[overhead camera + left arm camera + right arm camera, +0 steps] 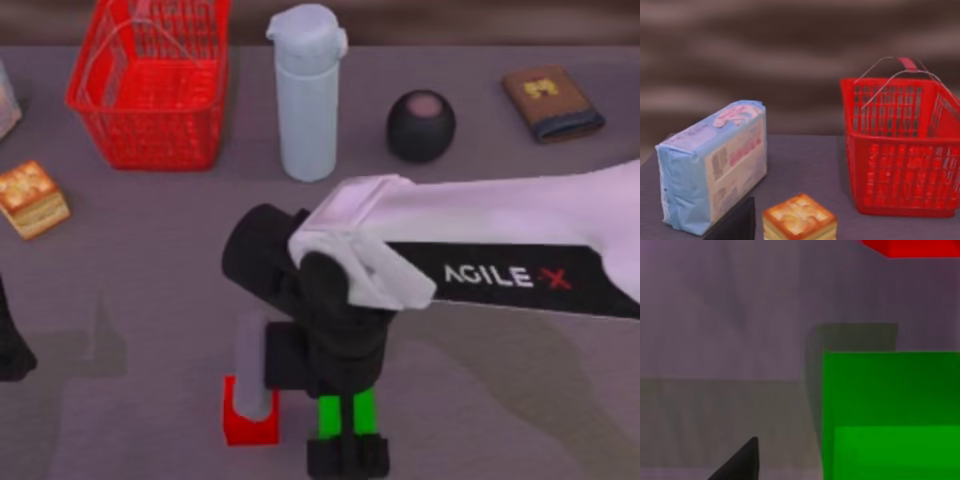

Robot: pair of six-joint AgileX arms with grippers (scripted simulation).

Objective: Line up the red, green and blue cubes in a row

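The green cube (347,412) sits at the near edge of a dull purple-grey table (520,390), just right of the red cube (250,425); you see a small gap between them. The blue cube is not visible in any view. Behind the table the room is a blurred brown backdrop.

Along the far side, from left to right, stand a red mesh basket (150,85), a pale bottle (308,90), a black rounded object (421,125) and a small brown book (552,102). An orange-and-cream block (33,198) lies at the left, near the basket. Your left wrist camera also shows a blue and white packet (715,165) beside that block.

Your right gripper (347,425) reaches in from the right and hangs directly over the green cube, its dark fingers (340,415) crossing the cube's top. The arm covers most of the cube, so you cannot tell whether the fingers grip it or merely straddle it. The red cube is partly hidden by a grey part of the arm.

Your left gripper (12,350) shows only as a dark shape cut off at the table's left edge.
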